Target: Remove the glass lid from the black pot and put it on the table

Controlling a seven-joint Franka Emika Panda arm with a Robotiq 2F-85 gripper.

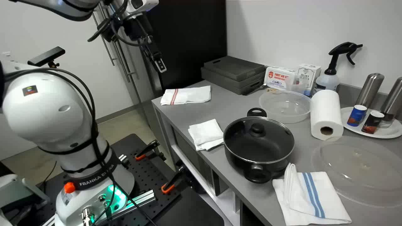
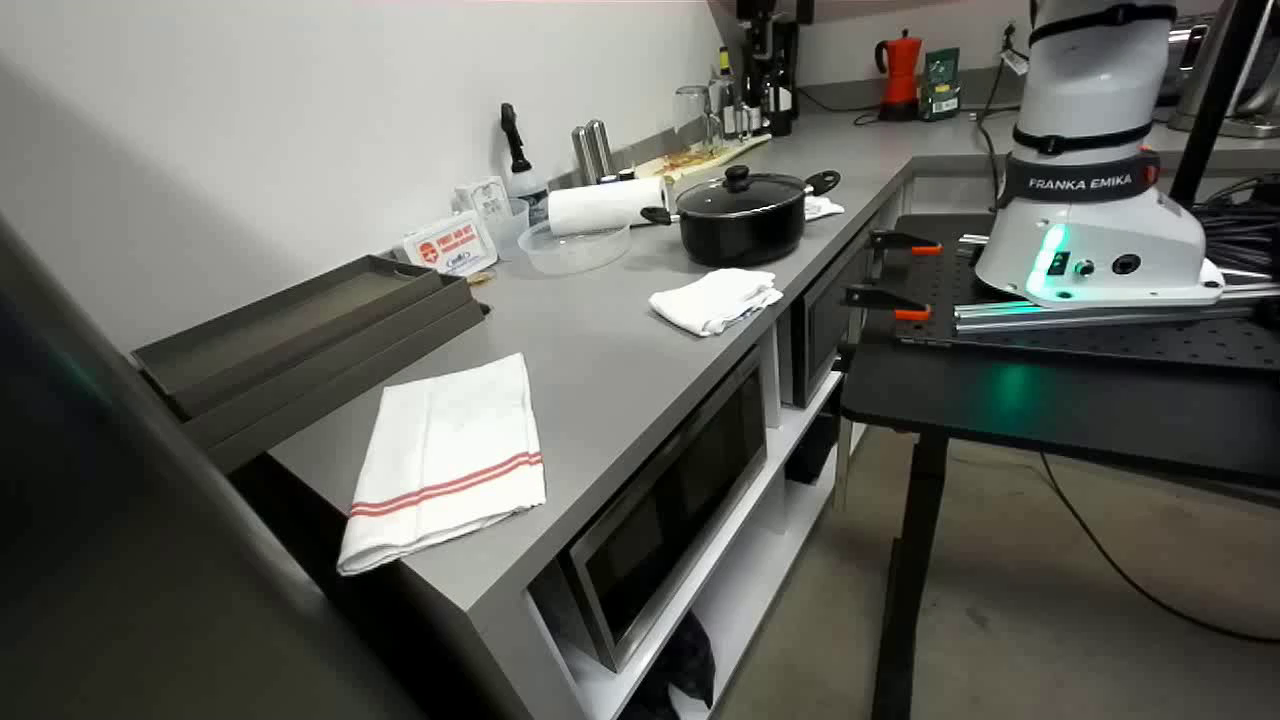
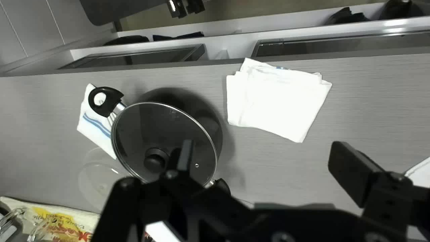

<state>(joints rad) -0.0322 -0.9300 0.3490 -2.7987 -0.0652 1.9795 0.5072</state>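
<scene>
Reaching the glass lid looks to be the current step, with no part of the removal done as things lie. In both exterior views the lid sits on the black pot, its black knob uppermost, and the pot stands on the grey counter. The hand hangs in the air above the level of the counter, well apart from the pot, and is free: the wrist view shows its fingers spread wide, holding nothing. In that view the knob lies outside the gap between the fingers, just beside one of them. So the next move, I judge, calls for a sideways shift to bring the knob between the two, then a descent and a firm pinch on the knob alone. After that the lid should go straight up, since a slanting pull might drag the pot with it. For setting down, the stretch of counter between the red-striped cloth and the clear bowl seems a sensible choice. The plain white cloth just beside the pot is worth steering round, as a lid laid partly on it would sit tilted.
</scene>
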